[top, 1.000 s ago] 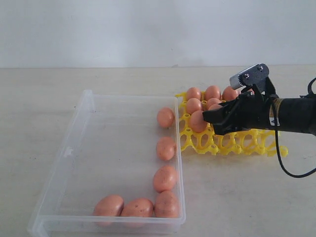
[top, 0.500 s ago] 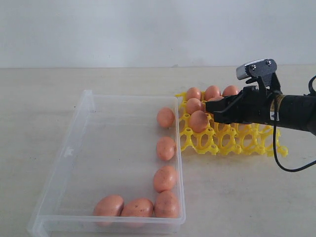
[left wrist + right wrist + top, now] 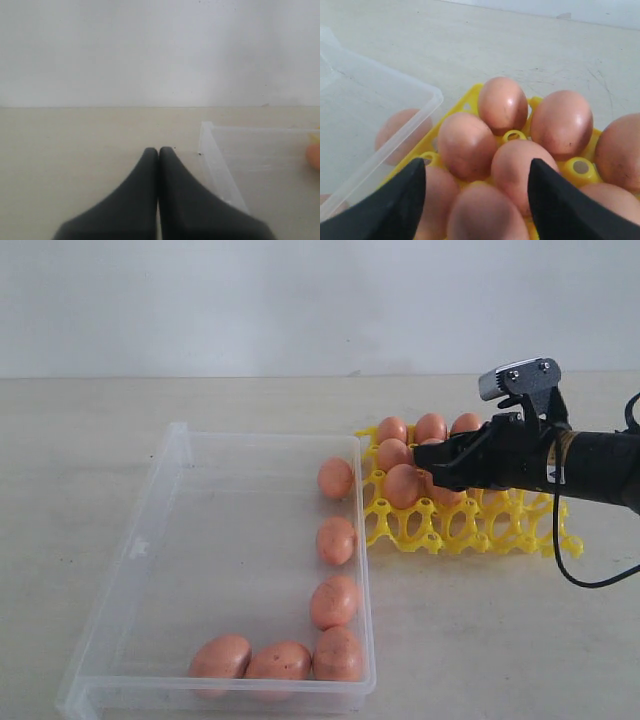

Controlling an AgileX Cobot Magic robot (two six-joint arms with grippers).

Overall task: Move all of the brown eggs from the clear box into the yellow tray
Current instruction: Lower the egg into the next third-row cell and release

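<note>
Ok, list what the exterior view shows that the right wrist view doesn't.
Exterior only: six brown eggs lying in the clear box, and the yellow tray's empty near row. Right wrist only: the right gripper's fingers standing apart, close over seated eggs. Both: the tray, eggs in it, a box corner with one egg behind its wall.

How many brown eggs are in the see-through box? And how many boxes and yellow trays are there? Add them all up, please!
Brown eggs inside the box: 6
Clear box: 1
Yellow tray: 1
Total: 8
</note>
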